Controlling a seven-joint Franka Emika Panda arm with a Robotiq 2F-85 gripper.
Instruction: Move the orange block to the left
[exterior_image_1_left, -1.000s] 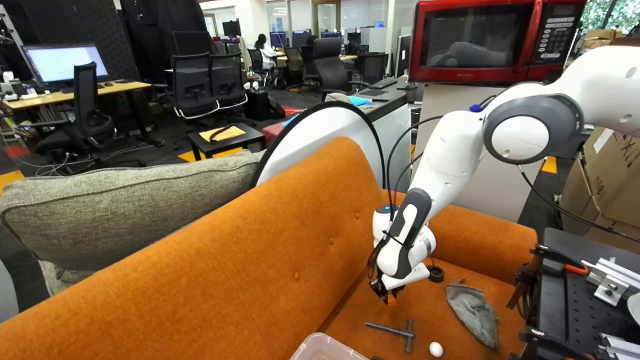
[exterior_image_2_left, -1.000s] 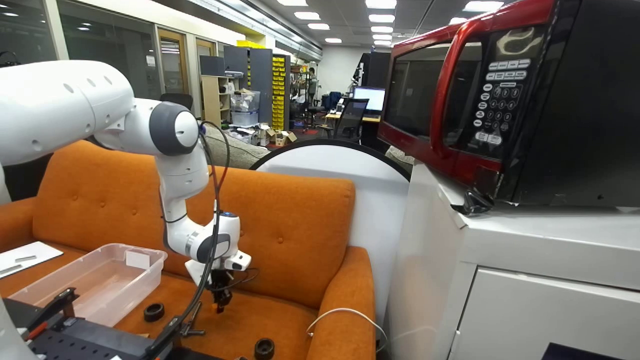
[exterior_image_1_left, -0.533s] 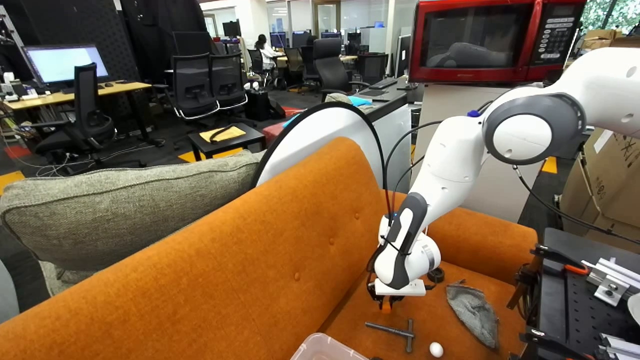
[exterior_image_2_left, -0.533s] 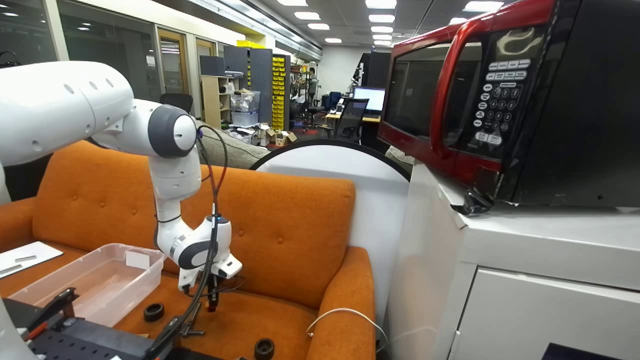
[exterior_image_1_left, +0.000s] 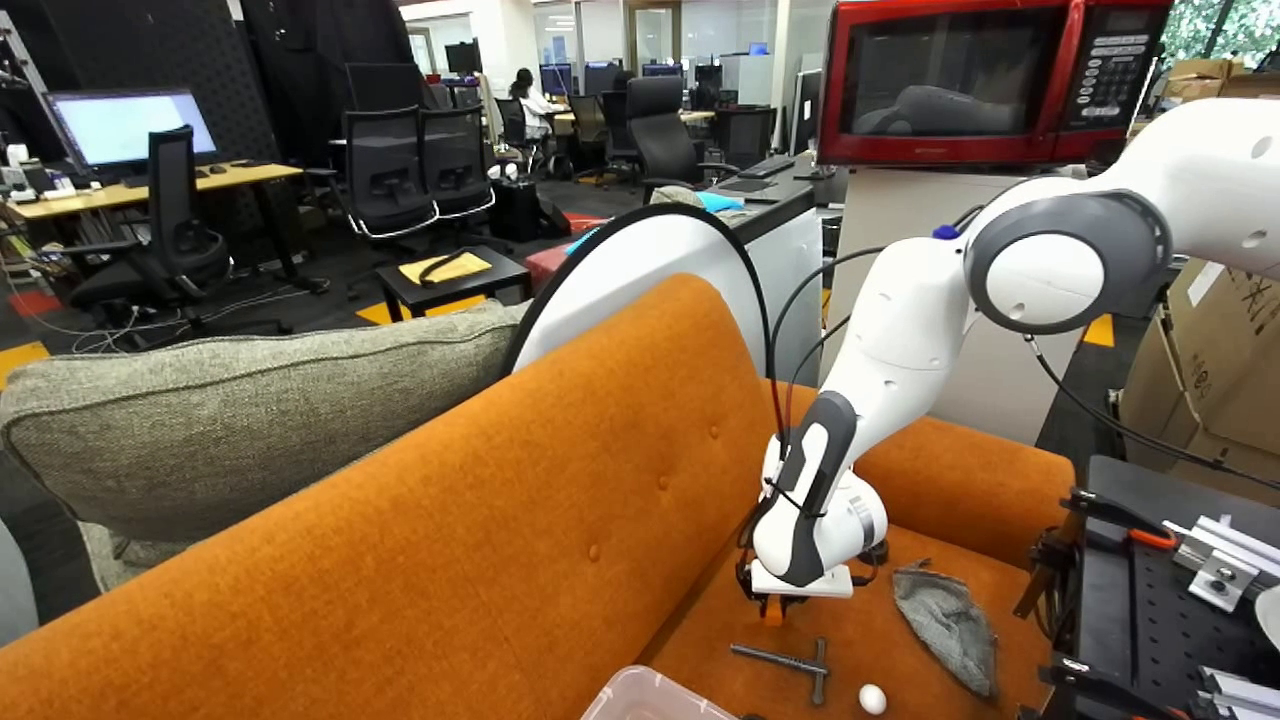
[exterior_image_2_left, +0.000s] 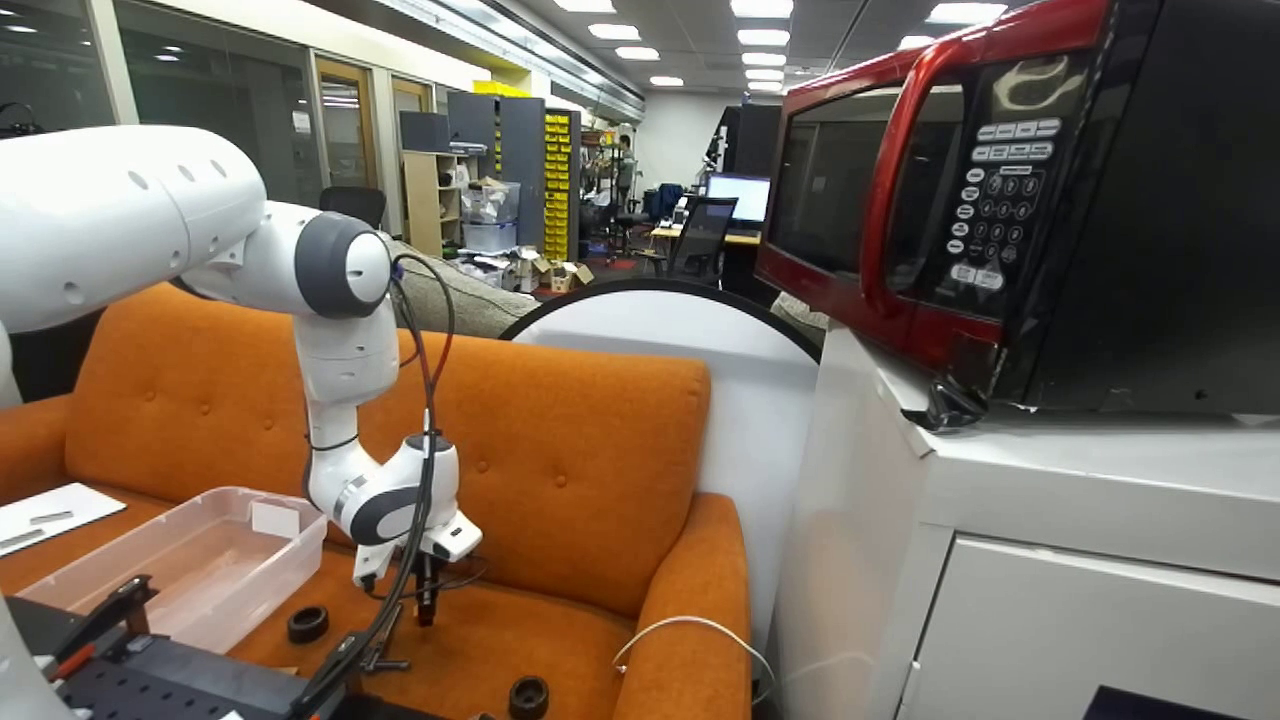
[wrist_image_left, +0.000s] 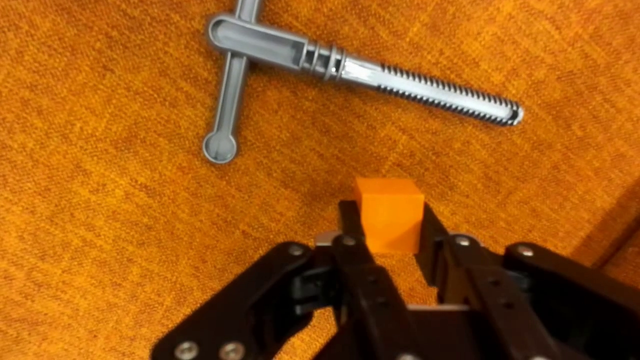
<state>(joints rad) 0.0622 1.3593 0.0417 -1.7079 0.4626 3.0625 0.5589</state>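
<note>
Gripper (wrist_image_left: 389, 215) points down over the sofa (exterior_image_2_left: 560, 410) seat, narrow, fingers (wrist_image_left: 351, 217) pinching the orange block (wrist_image_left: 392, 225) from both sides. Block sits at the very tips, one end sticking out past them in wrist view. Can't tell if its underside clears the fabric. White arm (exterior_image_1_left: 910, 310) reaches in from the right edge in an exterior view. Grey T-shaped tool (wrist_image_left: 362, 71) lies flat on the seat, near the block but apart. White ball (exterior_image_1_left: 872, 699) near the tool's crossbar in an exterior view; crumpled grey cloth (exterior_image_1_left: 948, 625) beyond that, toward the black table (exterior_image_1_left: 1150, 590). See-through tub (exterior_image_2_left: 262, 592) on the seat in both exterior views. Two black rings (exterior_image_2_left: 305, 634) also on the seat, one just beside the tub, one near the armrest (exterior_image_2_left: 700, 570). Red microwave (exterior_image_2_left: 930, 200) on a white cabinet (exterior_image_2_left: 1080, 600) past the armrest.
</note>
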